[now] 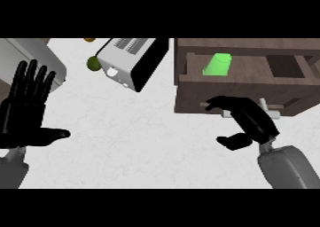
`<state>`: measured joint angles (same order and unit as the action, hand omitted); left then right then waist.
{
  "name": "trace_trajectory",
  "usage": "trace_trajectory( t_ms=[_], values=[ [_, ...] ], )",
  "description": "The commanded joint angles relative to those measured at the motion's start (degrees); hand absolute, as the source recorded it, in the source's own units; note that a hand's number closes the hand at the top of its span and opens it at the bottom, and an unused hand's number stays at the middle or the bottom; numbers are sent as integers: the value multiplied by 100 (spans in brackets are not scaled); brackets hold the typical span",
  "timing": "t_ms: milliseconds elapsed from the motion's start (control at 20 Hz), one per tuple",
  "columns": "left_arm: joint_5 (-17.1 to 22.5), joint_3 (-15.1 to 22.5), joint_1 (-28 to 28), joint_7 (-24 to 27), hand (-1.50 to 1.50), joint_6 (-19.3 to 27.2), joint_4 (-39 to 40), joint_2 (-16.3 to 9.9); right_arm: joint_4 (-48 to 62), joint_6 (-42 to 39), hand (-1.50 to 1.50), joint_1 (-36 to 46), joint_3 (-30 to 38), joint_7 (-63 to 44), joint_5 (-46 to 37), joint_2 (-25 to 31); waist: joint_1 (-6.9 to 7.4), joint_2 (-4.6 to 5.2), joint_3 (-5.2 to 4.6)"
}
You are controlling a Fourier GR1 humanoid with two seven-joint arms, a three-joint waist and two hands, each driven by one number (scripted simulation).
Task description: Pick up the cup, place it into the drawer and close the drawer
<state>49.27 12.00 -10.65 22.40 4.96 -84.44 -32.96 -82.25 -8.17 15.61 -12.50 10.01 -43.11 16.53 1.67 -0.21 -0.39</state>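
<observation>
A bright green cup (218,64) lies inside the open wooden drawer (254,91) at the upper right. My right hand (244,117) is in front of the drawer's front panel, its fingers curled near the pale handle (275,113), holding nothing that I can see. My left hand (25,111) stands open at the left edge, fingers straight up, resting away from the drawer.
A white and black toaster (130,60) lies at the top centre of the white counter (129,142). Beside the toaster sits a small olive-green round thing (93,64). A grey appliance (25,55) fills the top left corner.
</observation>
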Motion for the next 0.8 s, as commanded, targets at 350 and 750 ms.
trace_trajectory(
  t_ms=[350,750],
  values=[
    [-98,-589,671,-114,-150,-599,-157,16,3605,633,-150,1813,604,1060,-246,-538,-59,40,44],
    [-135,-693,520,-33,-150,-908,-22,198,6099,943,-150,3106,1220,2050,-175,-341,102,112,52]
  ],
)
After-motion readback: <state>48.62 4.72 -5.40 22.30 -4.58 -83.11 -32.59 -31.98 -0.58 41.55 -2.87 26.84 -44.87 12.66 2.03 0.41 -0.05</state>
